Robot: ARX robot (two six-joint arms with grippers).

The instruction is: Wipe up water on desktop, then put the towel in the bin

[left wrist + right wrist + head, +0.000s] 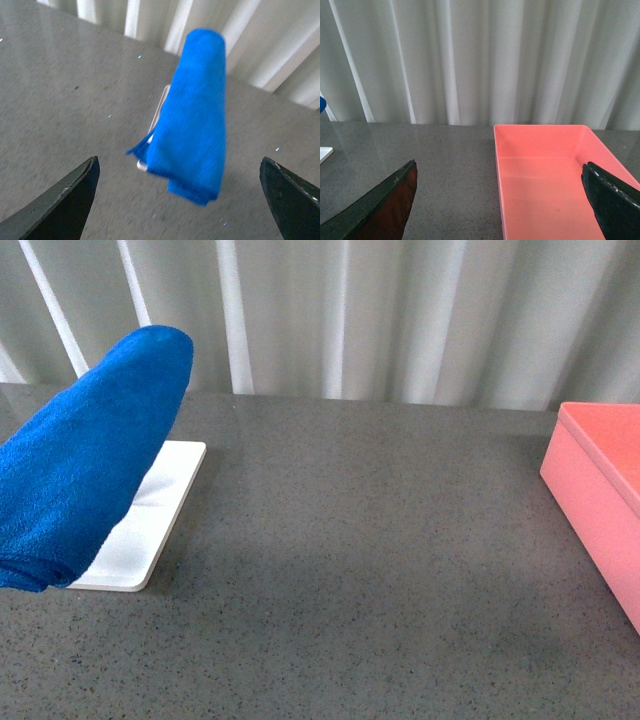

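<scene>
While wiping seems unstarted, the bright blue fluffy microfibre towel [85, 475] stands ungripped.
Front view: it rises over a flat white tray [150, 530] at nine o'clock on the speckled dark grey desktop [370, 540]; salmon-pink rectangular plastic bin [600, 490] at three. Left wrist view: left gripper [178, 162] spread wide, empty. Right wrist view: right gripper [498, 167] likewise, bin empty. No legible writing.

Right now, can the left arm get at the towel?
Probably yes. The left end effector is open and faces the towel head-on, with only bare desktop showing between them.
</scene>
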